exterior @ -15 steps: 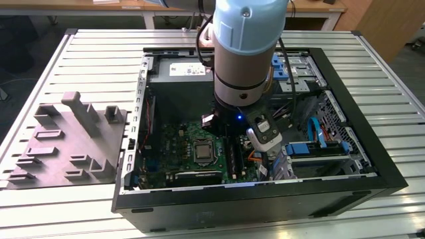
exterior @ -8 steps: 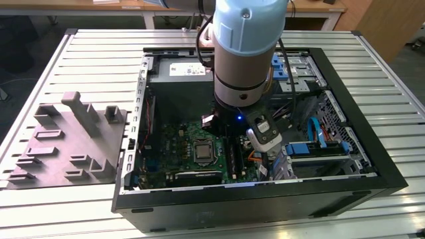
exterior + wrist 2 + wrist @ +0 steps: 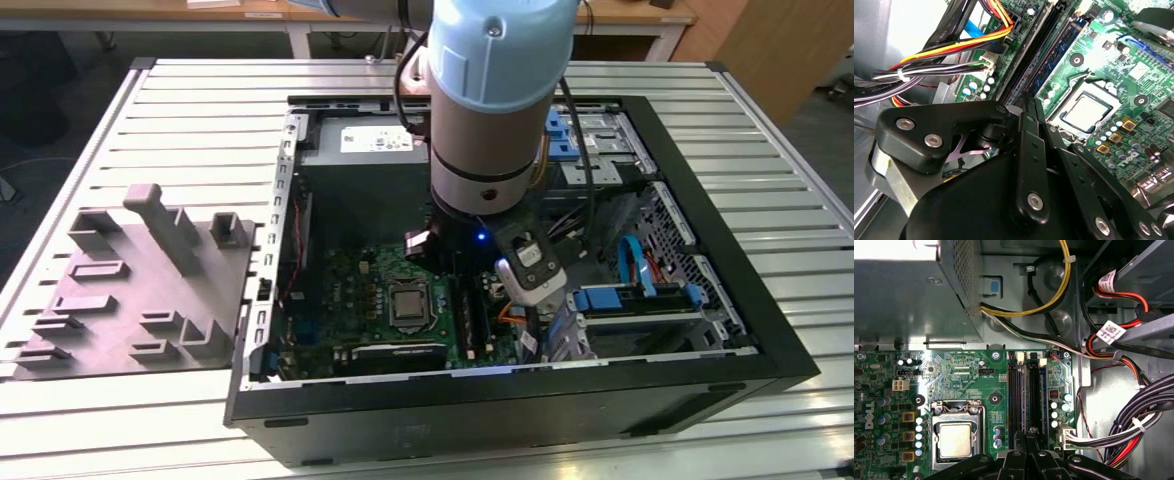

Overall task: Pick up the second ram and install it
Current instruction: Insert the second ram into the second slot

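Pincer [image 3: 1026, 440] is seen clenched over the slots [image 3: 1024, 395] beside the CPU [image 3: 955, 439]; ram [image 3: 1061, 47] looks seated. Misalignment could jam a slot or snag cables [image 3: 1134, 425].

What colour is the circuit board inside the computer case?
Green circuit board, clearest in the first wrist view.

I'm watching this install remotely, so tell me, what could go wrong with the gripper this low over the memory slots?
The gripper hangs right over the narrow memory slots; a slight offset could jam it against a slot's edge. The cable bundle lies close beside them and might snag the gripper.
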`<state>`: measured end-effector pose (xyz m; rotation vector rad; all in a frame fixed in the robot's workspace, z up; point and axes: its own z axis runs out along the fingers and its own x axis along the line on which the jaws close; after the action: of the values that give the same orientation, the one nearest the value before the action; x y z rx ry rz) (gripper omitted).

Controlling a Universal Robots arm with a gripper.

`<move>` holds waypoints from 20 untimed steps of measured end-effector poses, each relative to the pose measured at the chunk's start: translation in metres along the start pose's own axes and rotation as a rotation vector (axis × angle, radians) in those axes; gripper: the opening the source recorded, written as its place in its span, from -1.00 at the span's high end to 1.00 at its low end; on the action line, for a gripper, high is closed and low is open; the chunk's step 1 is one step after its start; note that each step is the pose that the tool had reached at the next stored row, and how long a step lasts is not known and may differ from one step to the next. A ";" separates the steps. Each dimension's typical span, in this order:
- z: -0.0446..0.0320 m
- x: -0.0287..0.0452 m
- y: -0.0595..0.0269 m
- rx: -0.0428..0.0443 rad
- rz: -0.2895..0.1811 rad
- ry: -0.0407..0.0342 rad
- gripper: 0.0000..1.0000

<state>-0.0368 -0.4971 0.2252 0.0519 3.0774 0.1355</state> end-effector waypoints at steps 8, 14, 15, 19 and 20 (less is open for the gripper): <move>0.0002 0.0000 -0.0001 0.0000 0.000 0.0000 0.76; 0.0007 0.0001 -0.0002 0.0000 0.000 0.0000 0.76; 0.0007 0.0001 -0.0002 -0.0001 0.000 0.0000 0.76; 0.0008 0.0002 -0.0001 -0.0007 -0.008 0.0007 0.76; 0.0008 0.0003 -0.0002 -0.0008 -0.011 0.0009 0.76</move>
<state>-0.0371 -0.4972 0.2244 0.0352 3.0780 0.1363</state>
